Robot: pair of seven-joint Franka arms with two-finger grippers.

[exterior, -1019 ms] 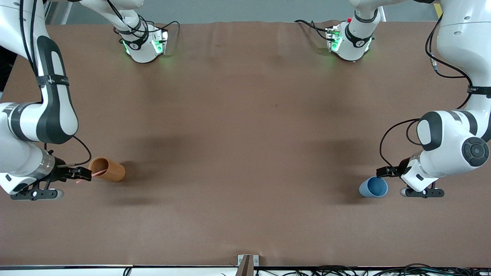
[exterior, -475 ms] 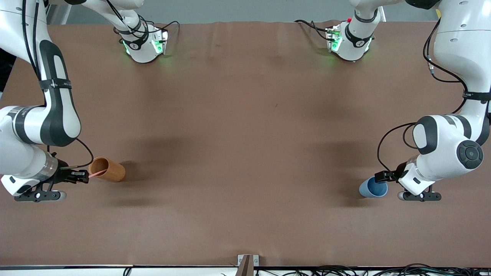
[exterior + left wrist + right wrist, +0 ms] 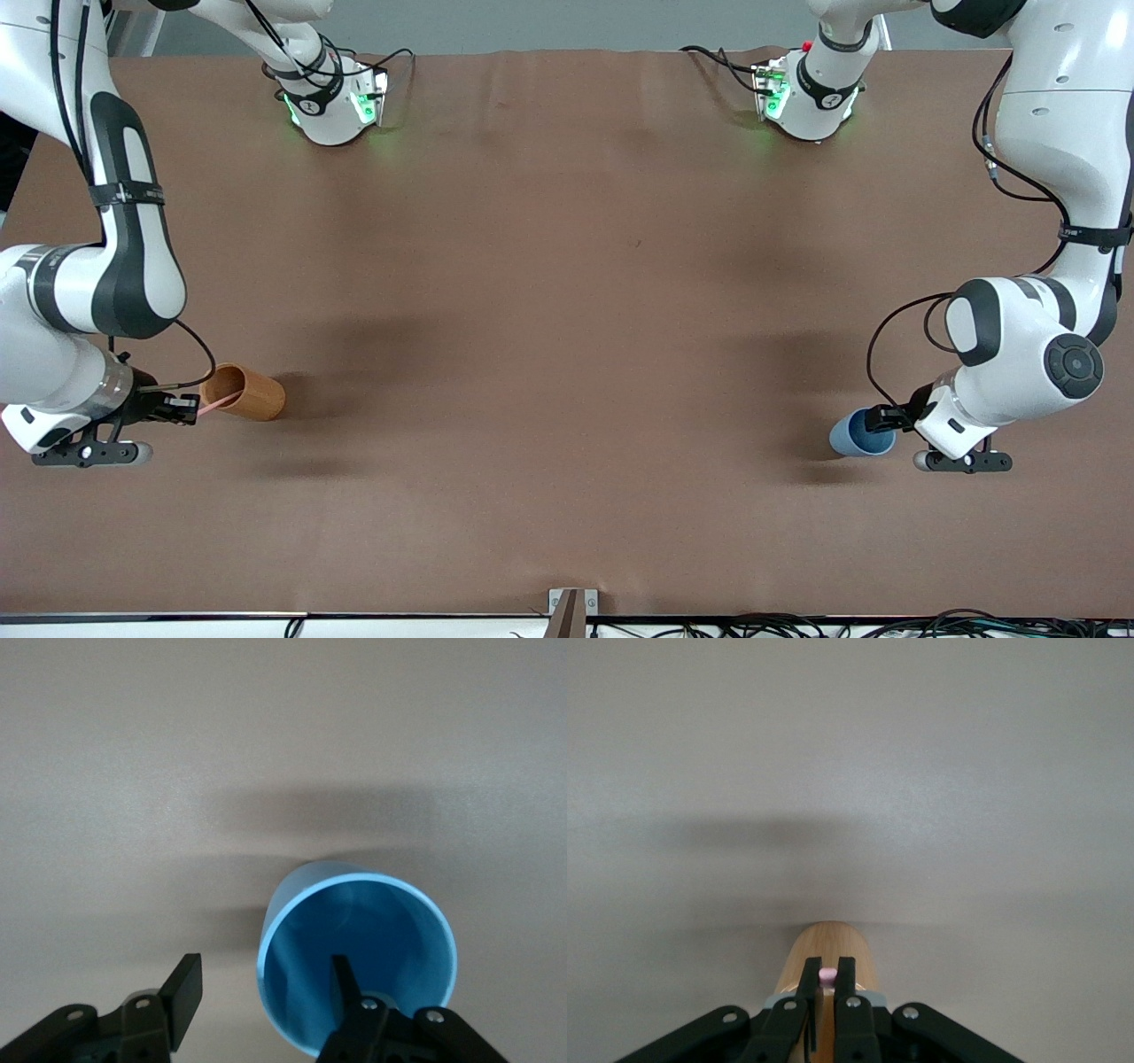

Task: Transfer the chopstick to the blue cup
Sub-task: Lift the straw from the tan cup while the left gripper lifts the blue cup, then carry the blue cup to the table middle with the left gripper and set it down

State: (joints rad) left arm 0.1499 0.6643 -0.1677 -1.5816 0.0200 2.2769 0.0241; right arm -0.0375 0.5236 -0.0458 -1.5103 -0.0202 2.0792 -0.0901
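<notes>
Chopstick (image 3: 211, 407) is pink and thin, and it sits in the brown cup (image 3: 244, 395) at my right arm's end of the counter (image 3: 567, 310). One end leans out over the brown cup's rim. My right hand (image 3: 190, 408) is just beside that rim, and its two fingers (image 3: 808, 985) are pinched tight on the chopstick's top end. From my right wrist I can see the pink tip (image 3: 828, 974) squeezed between them, with the brown cup right under it.

My blue cup (image 3: 861, 432) stands at my left arm's end of the counter, well apart from the brown cup. My left hand (image 3: 882, 416) is at the blue cup's rim. It is open part way. One finger (image 3: 347, 985) is inside the blue cup and the other finger (image 3: 184, 989) is outside its wall, not touching it.
</notes>
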